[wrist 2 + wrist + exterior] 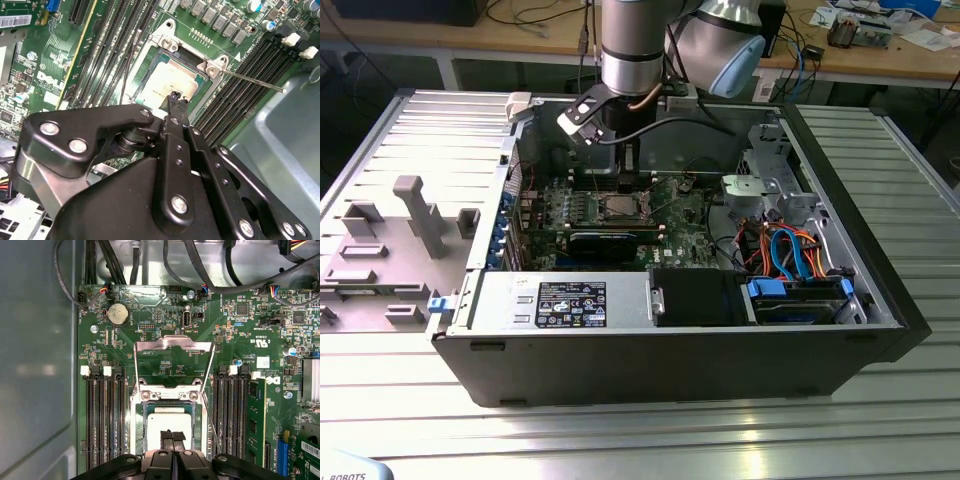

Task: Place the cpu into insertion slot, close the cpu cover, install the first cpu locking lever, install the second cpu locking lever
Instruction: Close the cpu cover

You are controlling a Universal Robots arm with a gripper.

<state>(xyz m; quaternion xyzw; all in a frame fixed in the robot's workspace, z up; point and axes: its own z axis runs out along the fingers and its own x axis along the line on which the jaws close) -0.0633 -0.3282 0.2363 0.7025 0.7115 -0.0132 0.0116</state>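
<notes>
Cpu [161, 420] flat in insertion slot [144, 430]

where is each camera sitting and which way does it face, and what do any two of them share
Exterior view: off the arm, above the open computer case, looking down into it; the arm and gripper hang over the motherboard.
First wrist view: on the wrist, looking down the gripper at the cpu in the insertion slot, cpu cover open.
Second wrist view: on the wrist, angled past the gripper at the cpu.
Shared: both wrist views show the gripper over the cpu.
</notes>
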